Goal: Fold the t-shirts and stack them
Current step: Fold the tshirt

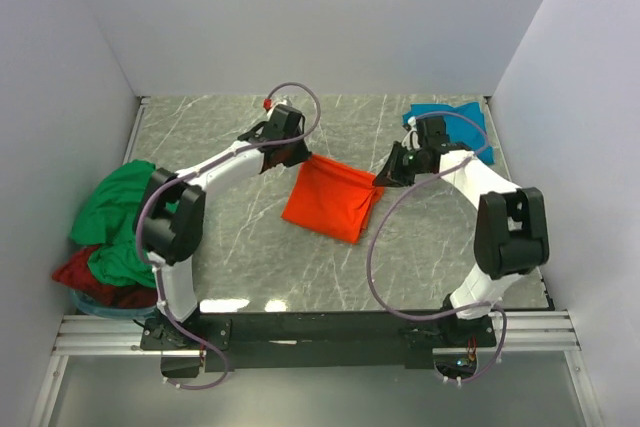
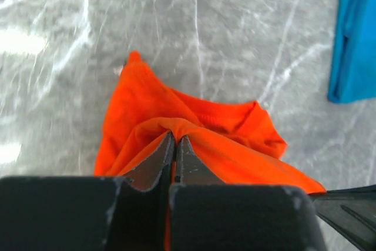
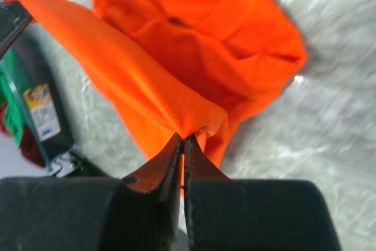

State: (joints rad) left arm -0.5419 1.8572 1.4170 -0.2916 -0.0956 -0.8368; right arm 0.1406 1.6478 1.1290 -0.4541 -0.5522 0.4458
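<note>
The orange t-shirt (image 1: 330,202) hangs folded between my two grippers over the middle of the table, its lower edge resting on the surface. My left gripper (image 1: 300,157) is shut on its upper left corner; the left wrist view shows the cloth (image 2: 194,133) pinched between the jaws. My right gripper (image 1: 381,180) is shut on its right corner, with cloth (image 3: 194,57) bunched at the jaw tips. The teal blue t-shirt (image 1: 447,119) lies folded at the far right. The green t-shirt (image 1: 118,212) and dark red t-shirt (image 1: 90,277) lie heaped at the left edge.
White walls close in the table (image 1: 230,247) at the left, back and right. A blue basket rim (image 1: 100,305) shows under the heap at the near left. The black mounting rail (image 1: 320,329) runs along the near edge.
</note>
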